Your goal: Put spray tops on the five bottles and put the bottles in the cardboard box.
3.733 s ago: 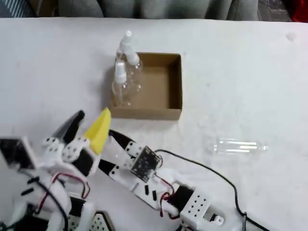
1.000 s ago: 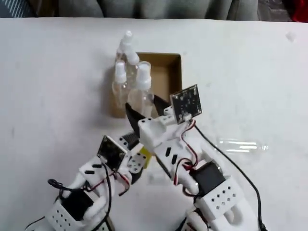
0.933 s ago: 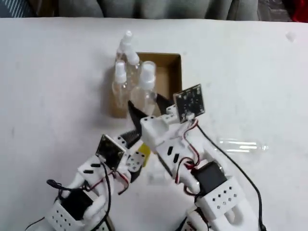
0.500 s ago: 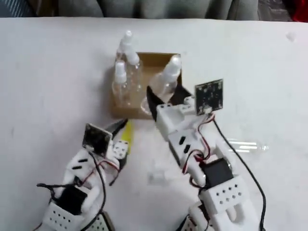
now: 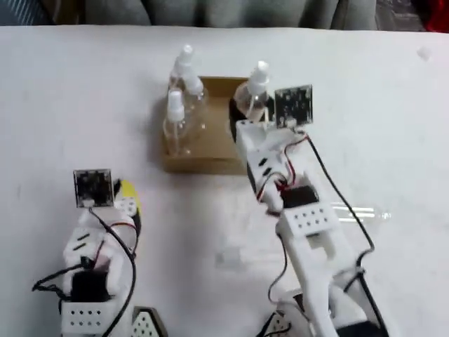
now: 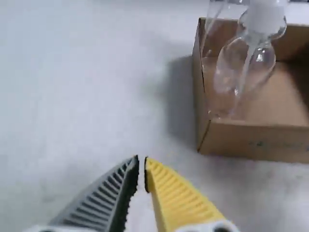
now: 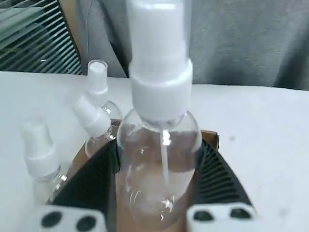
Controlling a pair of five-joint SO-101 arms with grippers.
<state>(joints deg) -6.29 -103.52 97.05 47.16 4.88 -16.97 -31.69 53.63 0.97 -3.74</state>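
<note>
right gripper point(image 5: 250, 109): squeezes a clear bottle point(image 5: 252, 95) between two black fingers point(image 7: 91, 188), right over the far right corner of the cardboard box point(image 5: 203, 166). holds it straight up, with a white spray top point(image 5: 261, 70) on its neck. can't tell if its bottom touches the box floor.

white table point(image 5: 84, 91): carries everything.

cardboard box: sits in the middle, closer to the table's far edge.

left gripper point(image 6: 141, 162): hangs low over the table, near the box's near left corner, not touching it. grey and yellow fingers point(image 6: 178, 198) pressed together, nothing between them.

more bottles point(image 5: 175, 130): stand inside along the box's left wall, white tops on. near one upright, one by the far left corner leaning.

lying bottle point(image 5: 351, 213): on its side on the table, toward the right edge, partly behind the right arm point(image 5: 309, 232).

small clear bit point(image 5: 228, 258): on the table, just beside the right arm, closer to the near edge. too faint to name.
</note>
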